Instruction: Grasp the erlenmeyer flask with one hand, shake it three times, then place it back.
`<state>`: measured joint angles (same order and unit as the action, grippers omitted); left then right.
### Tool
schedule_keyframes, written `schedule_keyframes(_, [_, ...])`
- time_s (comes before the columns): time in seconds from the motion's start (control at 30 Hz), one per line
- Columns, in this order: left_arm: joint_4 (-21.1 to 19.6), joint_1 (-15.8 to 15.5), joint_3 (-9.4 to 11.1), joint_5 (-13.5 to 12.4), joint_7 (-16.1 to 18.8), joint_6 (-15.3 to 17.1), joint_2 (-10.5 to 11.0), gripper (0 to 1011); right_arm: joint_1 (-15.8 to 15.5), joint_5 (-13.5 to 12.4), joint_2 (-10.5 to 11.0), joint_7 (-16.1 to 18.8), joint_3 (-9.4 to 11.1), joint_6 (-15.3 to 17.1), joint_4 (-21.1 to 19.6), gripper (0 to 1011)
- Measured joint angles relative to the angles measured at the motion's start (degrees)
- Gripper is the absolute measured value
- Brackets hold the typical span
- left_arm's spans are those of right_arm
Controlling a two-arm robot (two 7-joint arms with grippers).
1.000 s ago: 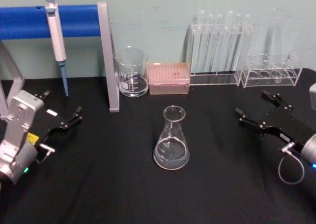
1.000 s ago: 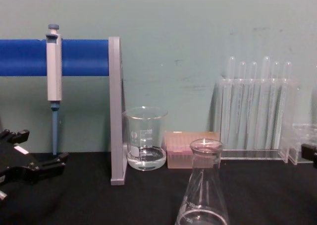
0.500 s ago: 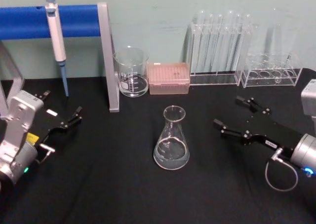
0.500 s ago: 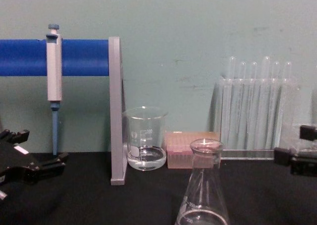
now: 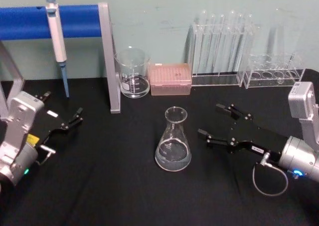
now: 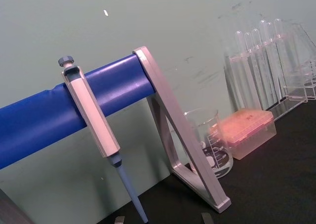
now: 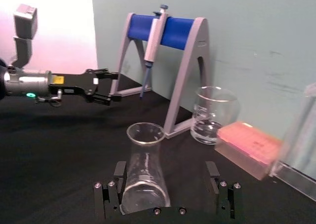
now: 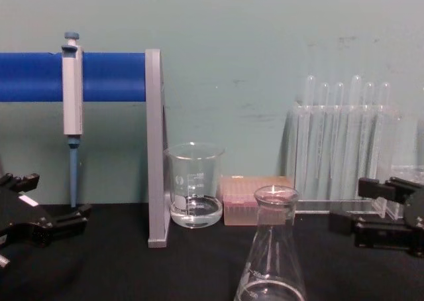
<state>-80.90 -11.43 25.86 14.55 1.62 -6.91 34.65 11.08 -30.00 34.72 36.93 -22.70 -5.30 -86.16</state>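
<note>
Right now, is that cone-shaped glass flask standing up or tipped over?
Upright: the flask stands on its wide base, neck up, untouched; the open right gripper is beside it.

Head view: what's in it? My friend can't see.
An erlenmeyer flask with a little clear liquid stands upright on the black table, and the open right gripper points at it from the right, not touching. The open left gripper sits far left; a beaker and test tubes line the back.
</note>
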Motion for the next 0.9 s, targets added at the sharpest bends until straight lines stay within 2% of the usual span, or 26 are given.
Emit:
schedule_keyframes(0.5, [0.0,0.0,0.0,0.0,0.0,0.0,0.0,1001,5.2,-2.3,-2.9,5.5,-3.4,0.4,6.0,1000])
schedule_keyframes(0.57, [0.0,0.0,0.0,0.0,0.0,0.0,0.0,1001,6.5,-2.6,-3.5,6.7,-4.3,0.4,7.3,1000])
schedule_keyframes(0.9, [0.0,0.0,0.0,0.0,0.0,0.0,0.0,1001,9.9,-3.1,-5.0,9.0,-6.7,0.0,11.2,1000])
